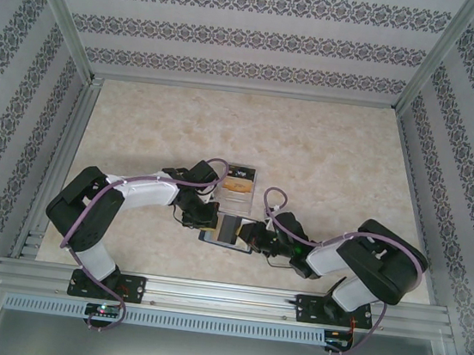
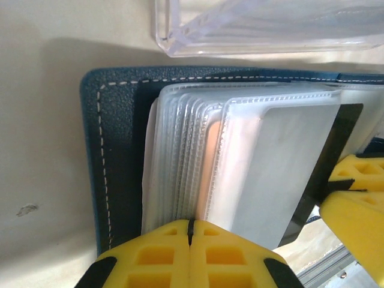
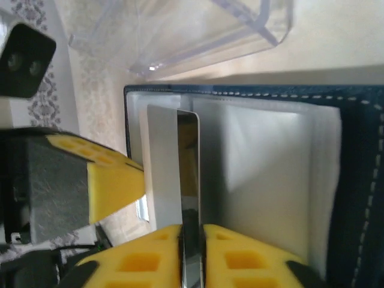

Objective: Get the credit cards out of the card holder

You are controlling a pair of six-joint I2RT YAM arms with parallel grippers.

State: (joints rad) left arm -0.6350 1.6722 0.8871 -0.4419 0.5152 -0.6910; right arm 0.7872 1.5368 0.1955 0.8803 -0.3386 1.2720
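Only the left is pressed together; left gripper [image 2: 189, 235] at the sleeves [image 2: 180, 150], lower centre; right gripper [image 3: 191, 240] slightly open at the card [image 2: 347, 129]; if left slips, the wallet [image 2: 120, 120] may drag along.

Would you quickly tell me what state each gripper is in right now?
Left gripper: closed, apparently pinching the holder by its sleeves.
Right gripper: slightly open at a black card.

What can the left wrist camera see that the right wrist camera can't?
Left wrist view: the clear sleeves fanned out, something orange between them, a small mark on the table. Right wrist view: the patterned wall and the left arm's dark body. Both: the blue card holder, the clear stand, the right tool slightly open at the black credit card, the left tool shut on the sleeves.
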